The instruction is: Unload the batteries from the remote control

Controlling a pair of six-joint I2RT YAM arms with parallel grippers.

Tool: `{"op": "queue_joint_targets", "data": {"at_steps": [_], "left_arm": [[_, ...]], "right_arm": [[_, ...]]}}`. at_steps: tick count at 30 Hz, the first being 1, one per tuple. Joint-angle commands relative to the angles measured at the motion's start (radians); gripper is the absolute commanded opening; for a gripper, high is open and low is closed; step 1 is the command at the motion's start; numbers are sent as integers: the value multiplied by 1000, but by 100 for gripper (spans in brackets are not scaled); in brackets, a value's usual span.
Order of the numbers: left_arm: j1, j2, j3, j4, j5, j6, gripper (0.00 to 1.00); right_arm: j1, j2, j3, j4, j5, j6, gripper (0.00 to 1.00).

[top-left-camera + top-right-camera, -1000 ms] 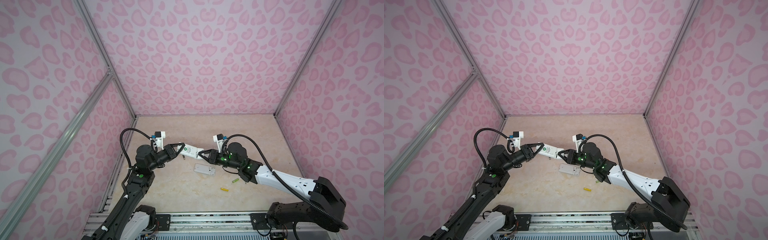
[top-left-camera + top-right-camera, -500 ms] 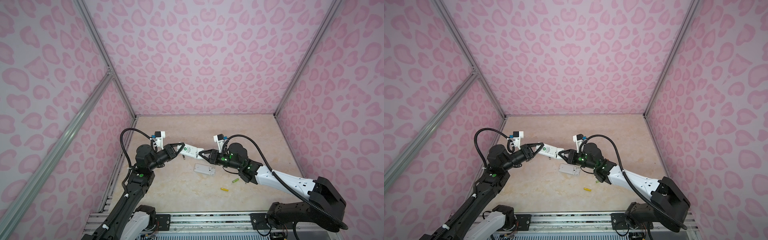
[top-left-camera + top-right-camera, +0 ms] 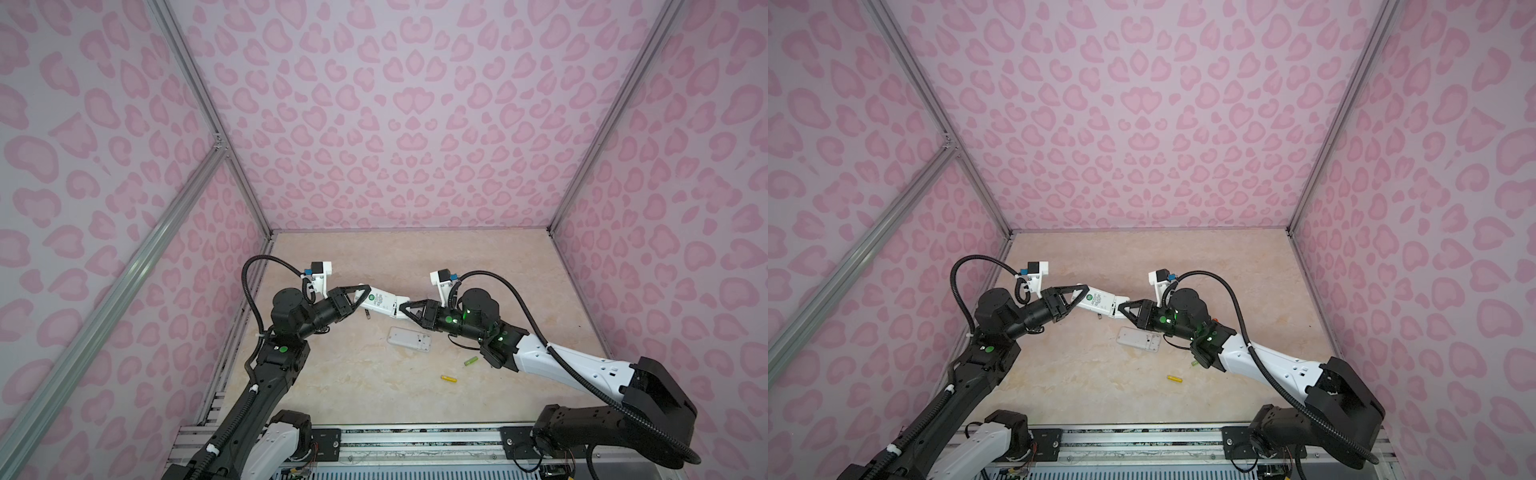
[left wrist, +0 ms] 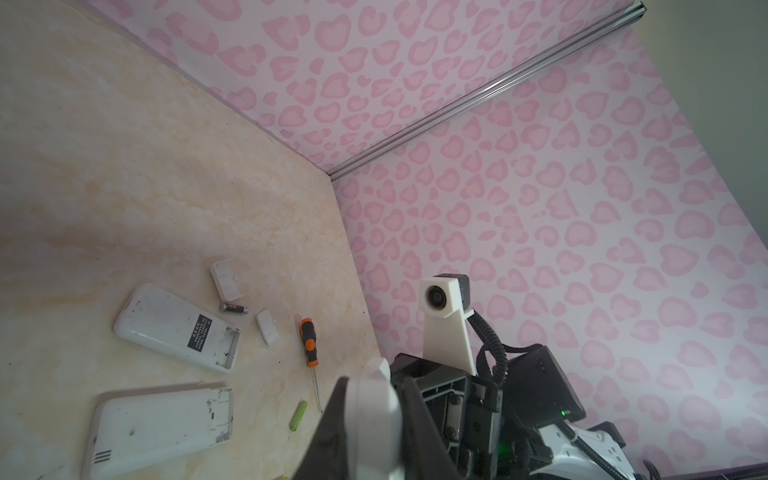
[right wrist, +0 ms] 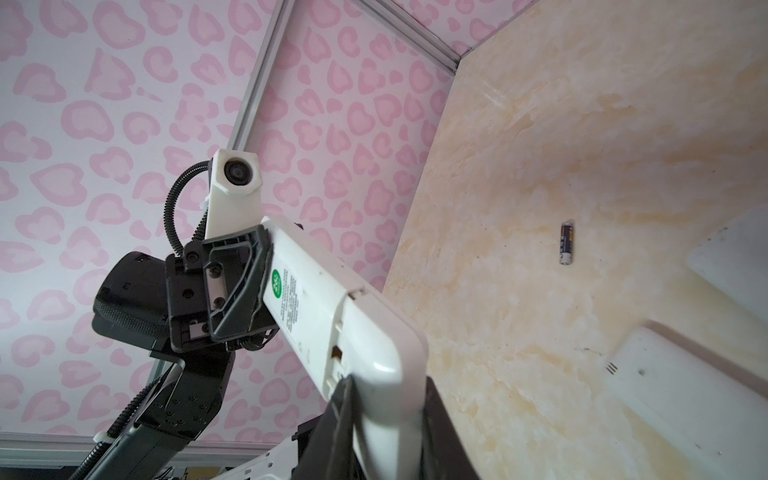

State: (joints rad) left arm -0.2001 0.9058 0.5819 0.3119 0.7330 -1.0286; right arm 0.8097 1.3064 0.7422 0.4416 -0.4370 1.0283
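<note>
Batteries: slim yellow cylinder (image 3: 449,378) and green cylinder (image 3: 471,360), loose on beige desk (image 3: 374,257), 5 and 4 o'clock of flat white remote (image 3: 409,338).
Left fingers (image 3: 358,288): clamping raised green-stickered white remote (image 3: 380,303).
Right fingers (image 3: 415,304): clamping its other end.
Battery bay (image 5: 337,353): contents unclear.

Pink heart-print walls (image 3: 395,104) stand at nine, twelve and three o'clock of the marbled table (image 3: 374,257). An orange-and-black screwdriver (image 4: 308,338) lies flat; with its tip as six o'clock, a small white cover (image 4: 267,327) lies near ten, a larger cover (image 4: 226,279) farther out toward eleven.
</note>
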Motion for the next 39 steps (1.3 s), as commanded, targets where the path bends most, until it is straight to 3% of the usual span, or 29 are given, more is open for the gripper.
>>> {"op": "queue_joint_targets", "data": {"at_steps": [1, 4, 13, 21, 26, 30, 34, 39], "left_arm": [[3, 4, -5, -11, -40, 21, 4], [3, 2, -5, -8, -37, 18, 4], [4, 8, -8, -9, -37, 19, 4], [5, 2, -9, -20, -36, 27, 4], [8, 0, -19, -53, -50, 52, 4], [19, 10, -24, -160, -74, 90, 4], [45, 20, -37, -303, -119, 134, 4], [62, 43, -57, -353, -103, 198, 4]], "right_arm": [[3, -9, -5, 89, -46, -14, 25], [3, -12, -8, 92, -48, -11, 32], [3, -19, -9, 98, -45, -7, 25], [2, -15, -18, 68, -23, -15, 28], [-13, -36, 10, -154, 61, -86, 29], [6, -47, 47, -354, 150, -232, 33], [97, -33, 72, -522, 283, -380, 37], [187, 19, 77, -613, 338, -411, 40]]}}
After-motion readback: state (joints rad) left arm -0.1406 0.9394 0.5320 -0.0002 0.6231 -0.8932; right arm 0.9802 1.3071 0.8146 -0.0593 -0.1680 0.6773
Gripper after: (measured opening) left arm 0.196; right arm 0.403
